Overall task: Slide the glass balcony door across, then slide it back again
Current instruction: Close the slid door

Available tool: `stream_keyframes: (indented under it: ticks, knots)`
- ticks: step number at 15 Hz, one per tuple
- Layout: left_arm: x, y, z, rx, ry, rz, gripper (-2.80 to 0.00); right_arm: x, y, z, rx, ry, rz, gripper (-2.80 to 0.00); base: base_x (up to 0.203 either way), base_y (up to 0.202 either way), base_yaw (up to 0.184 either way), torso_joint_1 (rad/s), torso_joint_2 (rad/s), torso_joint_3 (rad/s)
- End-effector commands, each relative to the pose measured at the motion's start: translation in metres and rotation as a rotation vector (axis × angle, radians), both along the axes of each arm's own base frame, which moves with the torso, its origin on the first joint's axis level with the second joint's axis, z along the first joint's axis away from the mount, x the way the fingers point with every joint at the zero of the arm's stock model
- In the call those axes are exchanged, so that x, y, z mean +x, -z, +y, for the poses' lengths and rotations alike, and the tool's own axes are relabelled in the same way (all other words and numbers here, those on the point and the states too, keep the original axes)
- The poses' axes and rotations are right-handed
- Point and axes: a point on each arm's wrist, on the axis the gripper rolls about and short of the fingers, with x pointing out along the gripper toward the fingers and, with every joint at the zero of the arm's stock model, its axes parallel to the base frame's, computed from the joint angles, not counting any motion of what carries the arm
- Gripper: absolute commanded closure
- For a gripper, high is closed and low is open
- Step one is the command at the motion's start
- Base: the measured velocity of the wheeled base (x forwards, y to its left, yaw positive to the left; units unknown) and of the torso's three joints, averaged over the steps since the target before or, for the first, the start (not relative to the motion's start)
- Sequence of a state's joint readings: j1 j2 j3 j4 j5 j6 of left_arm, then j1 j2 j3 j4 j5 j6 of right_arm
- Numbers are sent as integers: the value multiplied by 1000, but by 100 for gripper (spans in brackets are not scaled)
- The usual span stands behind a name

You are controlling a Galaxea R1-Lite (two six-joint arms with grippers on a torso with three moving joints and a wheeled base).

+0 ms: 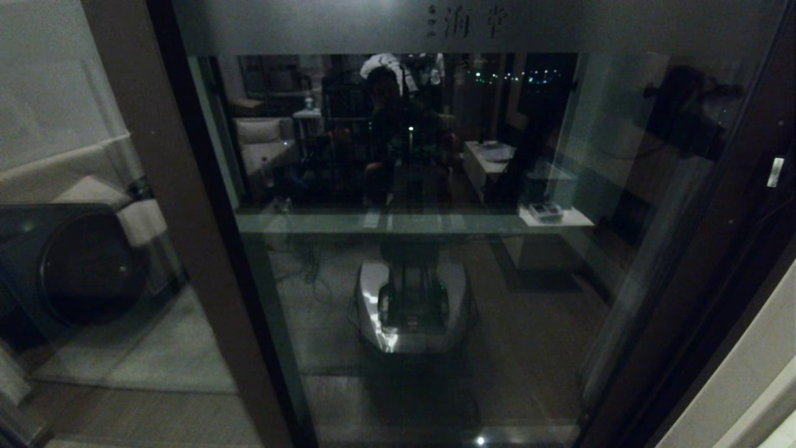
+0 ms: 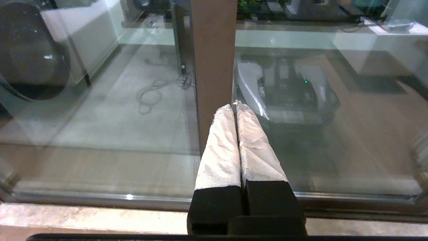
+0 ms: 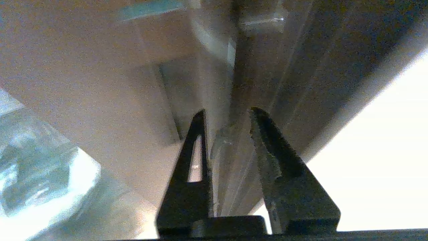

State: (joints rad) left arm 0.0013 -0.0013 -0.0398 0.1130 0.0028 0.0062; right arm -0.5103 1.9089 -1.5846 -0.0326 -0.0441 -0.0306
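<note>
Washer: round-fronted dark washing machine (image 1: 81, 267) stands at far left behind the plain glass, outside the work.
Left gripper: left gripper (image 2: 236, 105), its white-wrapped fingers (image 2: 220, 147) pressed flat together with nothing between them, sits low before a brown upright post (image 2: 214, 50); judged parked, since this arm has no part in the slide.
Door: full-height glass balcony door (image 1: 410, 261) with dark brown frame and a frosted top strip of characters (image 1: 466, 22) fills the middle, reaching to the right edge.
Right gripper: right gripper (image 3: 227, 115) with black fingers (image 3: 187, 160) is narrowly parted in front of the door's right-hand upright (image 3: 230, 157); whether the pads press it I cannot tell. This placing looks meant to let the arm push the panel sideways.
Wall: pale wall (image 1: 746, 386) lies at near right, beside the frame.
</note>
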Motion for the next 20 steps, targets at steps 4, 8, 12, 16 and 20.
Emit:
stream_keyframes:
  ticks: [4, 8, 12, 16, 20]
  knots:
    - [0, 0, 0, 0, -1, 0, 0, -26, -11, 16, 13, -57, -14, 0, 0, 0, 0, 0, 0, 0]
    - [0, 0, 0, 0, -1, 0, 0, -52, -20, 32, 40, -101, -41, 0, 0, 0, 0, 0, 0, 0]
    - [0, 0, 0, 0, -1, 0, 0, -70, -25, 44, 81, -82, -73, 0, 0, 0, 0, 0, 0, 0]
    - [0, 0, 0, 0, -1, 0, 0, -77, -42, 73, 39, -67, -115, 0, 0, 0, 0, 0, 0, 0]
    - [0, 0, 0, 0, -1, 0, 0, -74, -52, 97, 2, -10, -59, 0, 0, 0, 0, 0, 0, 0]
